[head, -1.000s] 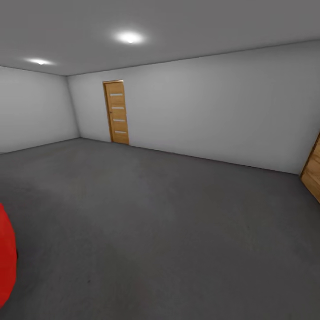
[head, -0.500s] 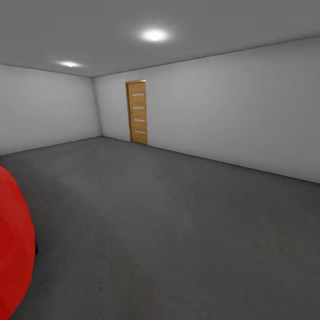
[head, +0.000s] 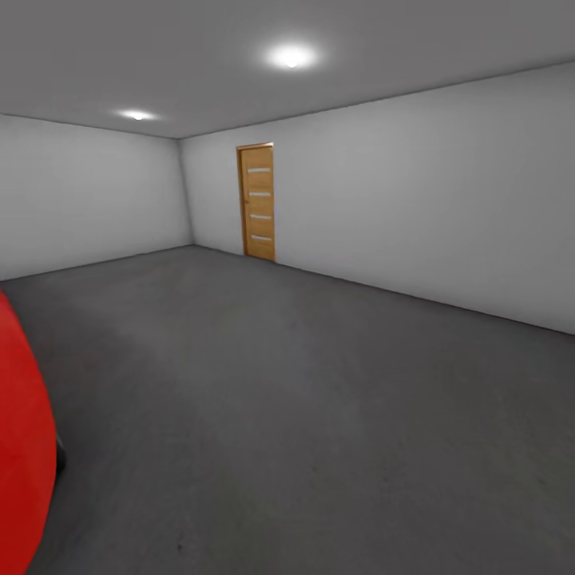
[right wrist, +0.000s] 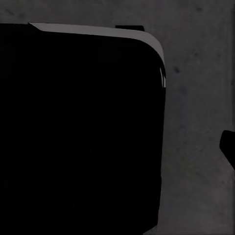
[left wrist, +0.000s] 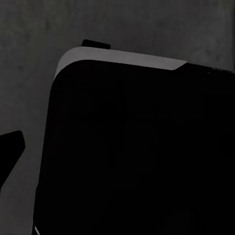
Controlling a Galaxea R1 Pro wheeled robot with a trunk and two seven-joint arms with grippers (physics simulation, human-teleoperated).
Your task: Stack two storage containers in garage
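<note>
While you roll across the garage, you can see no task thing, only a red mass (head: 24,447) at the lower left edge of the head view. It is probably a car standing in the garage, though it is too close and too cropped to be sure. I cannot place the containers against either claw, since none is in sight.

Each wrist camera looks down at the floor (left wrist: 147,24) past a big black rounded body with a pale rim (right wrist: 83,137), likely part of the robot itself. So I cannot tell whether your left or right claw is spread, pressed together or pinching anything.

Expect the container to be light and stiff, with thin plain walls that may flex and slide under a weak pinch. Take it by the rim at the middle of a long side, or one claw on each short end, and keep it level for stacking.

Compared with a second ago, the camera has swung. The slatted door (head: 258,201) on the pale grey wall (head: 415,192) now sits nearer the centre of the view. The wooden edge at the far right has dropped out. The red mass takes up more of the left edge than before. Open dark concrete lies ahead for setting down.
</note>
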